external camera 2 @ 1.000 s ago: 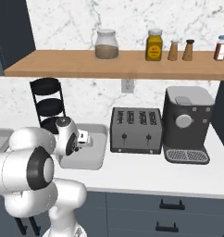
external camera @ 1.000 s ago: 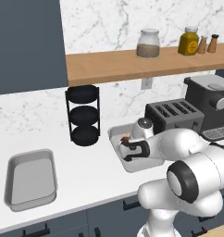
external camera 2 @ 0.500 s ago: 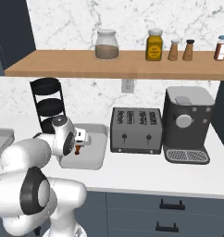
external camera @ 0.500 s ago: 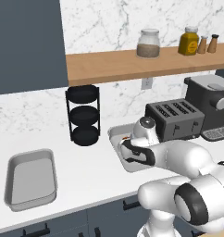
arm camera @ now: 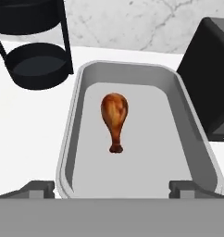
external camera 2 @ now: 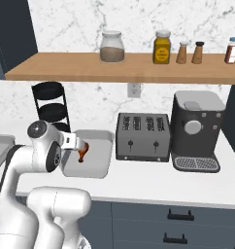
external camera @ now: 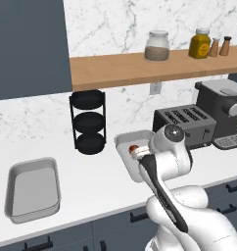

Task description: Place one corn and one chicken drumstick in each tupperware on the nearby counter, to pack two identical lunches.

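Note:
One light-grey tupperware sits on the white counter between the black rack and the toaster. A chicken drumstick lies on its floor, meaty end away from me, touching neither finger. My gripper hovers just above this tray's near end, open wide. From the sides, the gripper is over the tray, with the drumstick right below it. A second tupperware stands empty at the left. The corn is out of view.
A black three-tier rack stands behind the trays, to the left. A dark toaster and a coffee machine are on the right. A wooden shelf with jars hangs above. Drawers with black handles run below the counter's edge.
The gripper, shut on the drumstick a second ago, has opened wide and the drumstick now rests in the tray. The arm has drawn back a little, away from the rack.

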Robot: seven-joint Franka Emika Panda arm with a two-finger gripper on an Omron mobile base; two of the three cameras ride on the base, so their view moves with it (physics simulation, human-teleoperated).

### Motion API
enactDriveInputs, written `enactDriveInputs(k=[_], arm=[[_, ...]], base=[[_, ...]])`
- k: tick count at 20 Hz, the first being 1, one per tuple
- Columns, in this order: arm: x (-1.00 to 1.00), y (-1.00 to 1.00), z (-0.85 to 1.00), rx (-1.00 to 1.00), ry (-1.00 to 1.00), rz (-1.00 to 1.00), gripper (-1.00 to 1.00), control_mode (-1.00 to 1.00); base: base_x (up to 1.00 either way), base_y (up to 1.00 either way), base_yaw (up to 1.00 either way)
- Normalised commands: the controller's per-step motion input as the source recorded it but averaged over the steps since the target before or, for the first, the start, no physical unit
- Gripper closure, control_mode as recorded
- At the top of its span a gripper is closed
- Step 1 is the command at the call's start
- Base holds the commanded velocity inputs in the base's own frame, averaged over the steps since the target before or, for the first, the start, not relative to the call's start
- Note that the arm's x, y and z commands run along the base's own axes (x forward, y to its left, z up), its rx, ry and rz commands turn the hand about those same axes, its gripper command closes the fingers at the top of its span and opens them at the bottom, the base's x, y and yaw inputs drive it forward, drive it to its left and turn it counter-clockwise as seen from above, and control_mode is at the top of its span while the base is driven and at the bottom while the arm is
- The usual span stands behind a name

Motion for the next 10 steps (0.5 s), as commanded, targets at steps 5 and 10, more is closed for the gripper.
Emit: enactDriveInputs(k=[5, 10], arm=[[-1.0, -0.38, 0.0, 0.01, -0.09, -0.02, -1.0, -1.0], [-0.99, -0.45, -0.02, 0.02, -0.08, 0.0, -1.0, -1.0]], base=[[0.0, 0.0, 0.0], [0.0, 0.0, 0.0]])
